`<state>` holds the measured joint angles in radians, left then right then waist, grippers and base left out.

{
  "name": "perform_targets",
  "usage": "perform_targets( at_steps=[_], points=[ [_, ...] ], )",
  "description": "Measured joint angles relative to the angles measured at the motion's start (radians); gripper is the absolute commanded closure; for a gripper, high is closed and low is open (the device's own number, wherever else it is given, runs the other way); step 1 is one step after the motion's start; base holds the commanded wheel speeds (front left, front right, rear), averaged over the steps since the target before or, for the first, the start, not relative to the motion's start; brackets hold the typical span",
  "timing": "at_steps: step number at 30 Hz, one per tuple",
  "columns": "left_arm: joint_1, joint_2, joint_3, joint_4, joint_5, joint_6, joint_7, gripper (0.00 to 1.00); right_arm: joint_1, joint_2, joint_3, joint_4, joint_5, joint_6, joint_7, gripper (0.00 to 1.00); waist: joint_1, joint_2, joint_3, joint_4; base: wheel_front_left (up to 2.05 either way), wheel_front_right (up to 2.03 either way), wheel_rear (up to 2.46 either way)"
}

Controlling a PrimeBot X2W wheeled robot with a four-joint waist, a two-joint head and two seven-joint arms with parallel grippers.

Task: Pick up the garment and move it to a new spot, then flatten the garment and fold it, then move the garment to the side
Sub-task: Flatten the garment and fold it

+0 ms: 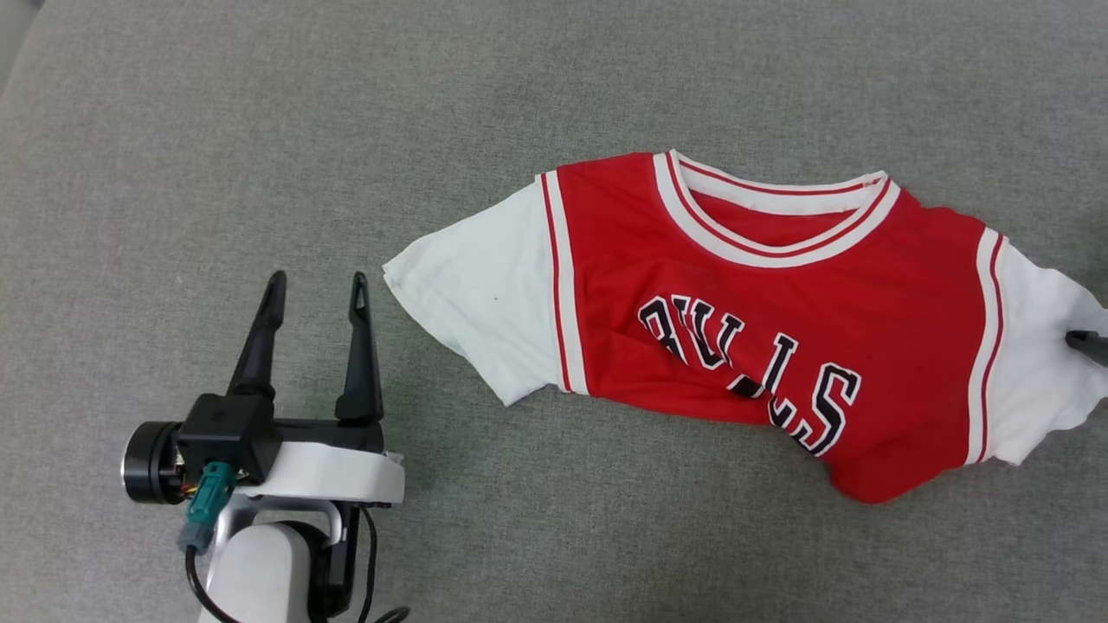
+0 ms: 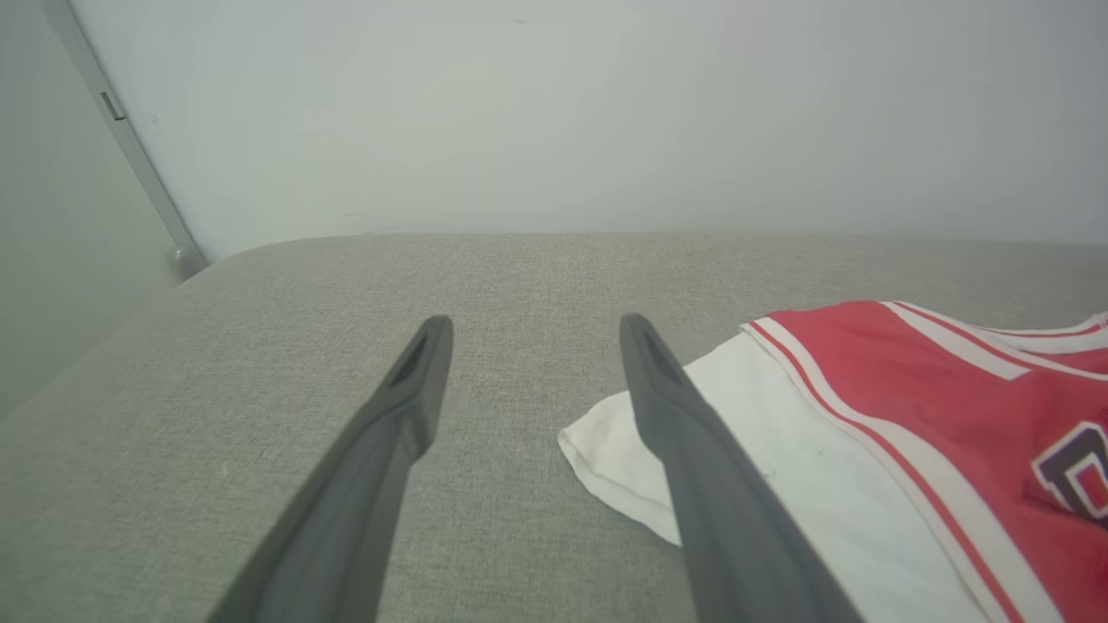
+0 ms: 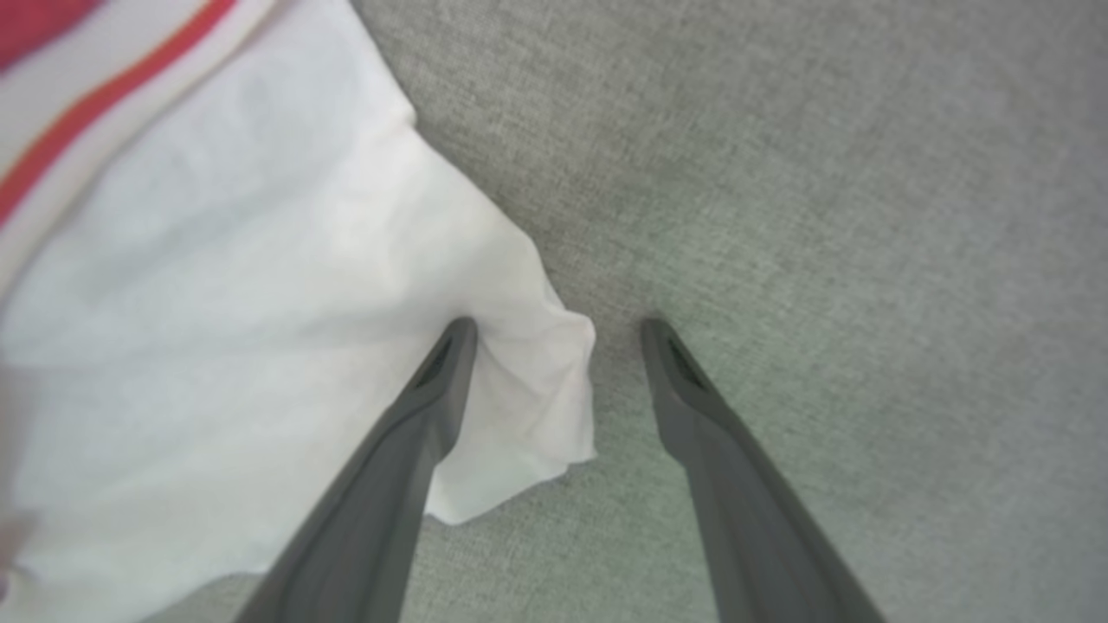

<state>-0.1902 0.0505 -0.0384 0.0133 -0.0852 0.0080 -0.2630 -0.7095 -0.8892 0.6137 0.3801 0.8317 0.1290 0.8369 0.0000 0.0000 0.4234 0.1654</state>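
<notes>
left pincer open beside the shirt, right pincer open at the far sleeve

nearest the robot, the left gripper (image 1: pixel 318 279) sits over the grey woven cloth surface (image 1: pixel 260 130). its two dark fingers are spread wide with nothing between them. it is near the shirt's white sleeve but apart from it. in the left wrist view the left gripper (image 2: pixel 534 322) points along the surface, and one finger crosses in front of that sleeve's corner.

the red jersey shirt with white short sleeves and red-and-white striped trim (image 1: pixel 779 285) lies face up, right of the middle of the surface, with its collar on the far side. its black, white-outlined lettering is creased by a fold. the lower edge runs on a slant and bunches to a point at the near right.

in the right wrist view the right gripper (image 3: pixel 558 324) is open. one fingertip presses on the white sleeve of the shirt (image 3: pixel 216 303) and the other rests on bare cloth. the sleeve's corner lies partly between them, not clamped.

grey cloth runs wide to the left of the shirt, in front of it and beyond it. farther off, the surface has a rounded far-left corner. its far edge meets a pale plain wall (image 2: pixel 563 112), with a slanted grey metal strip (image 2: pixel 130 147) beside it.
</notes>
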Motion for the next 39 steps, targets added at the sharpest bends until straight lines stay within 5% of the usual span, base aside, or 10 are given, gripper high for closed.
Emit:
perform_targets(
  at_steps=[2, 3, 4, 13, 21, 35, 39],
  points=[
    [-0.002, 0.001, 0.009, 0.006, 0.001, -0.001, 0.000, 0.00, 0.003, 0.003, 0.007, -0.004, 0.001, -0.001, -0.023, 0.00, 0.0000, 0.0000, -0.006, -0.005, 0.00, 0.00, 0.00],
    [-0.003, 0.000, 0.012, 0.006, 0.002, -0.001, 0.000, 0.00, 0.004, 0.006, 0.008, -0.006, 0.006, -0.001, -0.037, 0.78, 0.0000, 0.0000, -0.012, -0.007, 0.00, 0.00, 0.00],
    [-0.003, 0.000, 0.016, 0.005, 0.004, -0.005, 0.000, 0.00, 0.005, 0.009, 0.010, -0.007, 0.010, -0.001, -0.050, 1.00, 0.0000, 0.0000, -0.019, -0.010, 0.00, 0.00, 0.00],
    [-0.067, 0.052, 0.062, 0.049, 0.008, -0.062, 0.000, 0.00, 0.038, -0.030, -0.006, -0.079, 0.044, 0.002, -0.207, 1.00, 0.0000, 0.0000, -0.122, -0.034, 0.00, 0.00, 0.00],
    [-0.245, 0.192, 0.033, 0.140, -0.023, -0.123, 0.090, 0.00, 0.100, -0.102, -0.041, -0.178, 0.063, 0.002, -0.273, 1.00, 0.0000, 0.0000, -0.176, -0.068, 0.00, 0.00, 0.00],
    [-0.553, 0.511, -0.318, 0.163, -0.407, -0.137, 0.770, 0.00, 0.141, -0.045, -0.094, -0.248, 0.003, 0.002, -0.291, 1.00, 0.0001, 0.0000, -0.138, -0.112, 0.00, 0.00, 0.00],
    [-0.617, 0.552, -0.405, 0.181, -0.508, -0.137, 0.937, 0.00, 0.140, -0.014, -0.104, -0.257, -0.009, 0.002, -0.293, 1.00, 0.0001, 0.0000, -0.119, -0.127, 0.00, 0.00, 0.00]
  ],
)
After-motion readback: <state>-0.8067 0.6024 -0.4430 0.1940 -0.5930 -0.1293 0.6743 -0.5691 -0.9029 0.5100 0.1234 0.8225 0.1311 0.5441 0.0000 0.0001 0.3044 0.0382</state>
